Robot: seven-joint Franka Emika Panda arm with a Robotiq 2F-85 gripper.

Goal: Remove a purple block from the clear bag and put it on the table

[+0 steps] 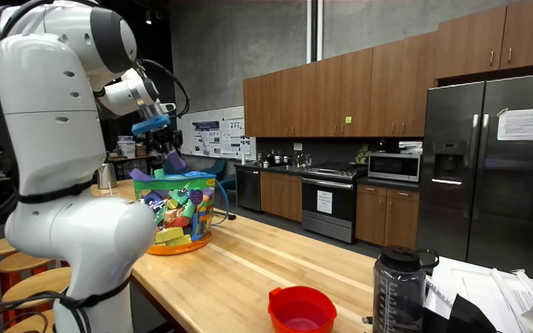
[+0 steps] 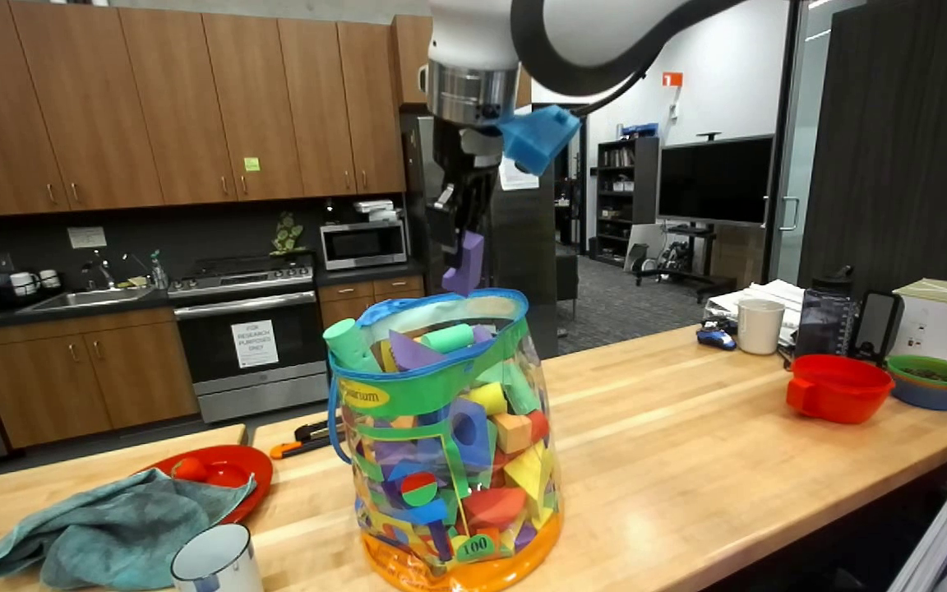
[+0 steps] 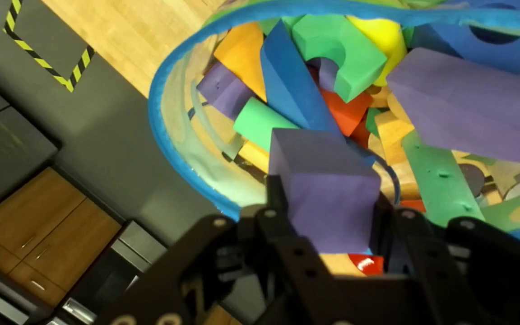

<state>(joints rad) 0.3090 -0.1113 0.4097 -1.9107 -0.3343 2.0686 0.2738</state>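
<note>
A purple block [image 2: 465,265] is held in my gripper [image 2: 455,240], just above the bag's open top. The block also shows in an exterior view [image 1: 174,162] and in the wrist view [image 3: 332,212], with one finger on each side of it. My gripper [image 3: 327,203] is shut on it. The clear bag [image 2: 408,403] stands upright on the wooden table [image 2: 646,469], open at its blue rim [image 3: 158,117], full of coloured foam blocks. Another large purple block [image 3: 472,104] lies in the bag at the right of the wrist view. The held block hides part of the bag's contents.
A red plate [image 2: 256,464] with a teal cloth [image 2: 103,526], an enamel mug [image 2: 219,559] and an orange-black cutter [image 2: 305,444] lie near the bag. A red cup [image 1: 301,307], a dark bottle [image 1: 398,291] and bowls [image 2: 930,386] stand further along the table.
</note>
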